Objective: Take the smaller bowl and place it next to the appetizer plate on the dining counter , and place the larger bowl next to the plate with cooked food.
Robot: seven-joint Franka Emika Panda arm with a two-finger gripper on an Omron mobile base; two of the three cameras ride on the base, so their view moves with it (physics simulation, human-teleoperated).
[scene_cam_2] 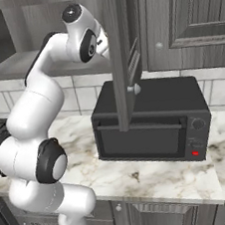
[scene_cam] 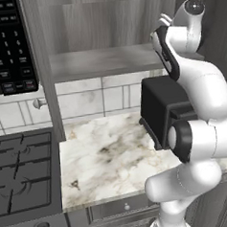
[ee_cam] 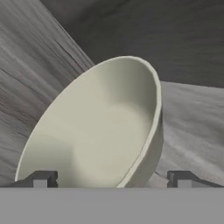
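The smaller bowl [ee_cam: 96, 127], cream inside with a grey-green outer wall, stands on a grey wood cabinet shelf [ee_cam: 192, 122] and looks tilted in the rolled hand view. My gripper [ee_cam: 110, 179] is open right in front of it. One fingertip [ee_cam: 40, 179] sits at the bowl's left side. The other fingertip [ee_cam: 181, 179] is just outside the bowl's right rim, which lies between the two. The arm [scene_cam: 195, 81] reaches up into the wall cabinet. The larger bowl, both plates and the dining counter are out of view.
An open cabinet door [scene_cam_2: 122, 58] hangs beside the wrist [scene_cam_2: 82, 35]. A black toaster oven [scene_cam_2: 151, 124] stands on the marble worktop [scene_cam: 104, 159] below the shelf [scene_cam: 102, 61]. A gas stove [scene_cam: 23, 169] and a microwave keypad [scene_cam: 7, 46] are to the left.
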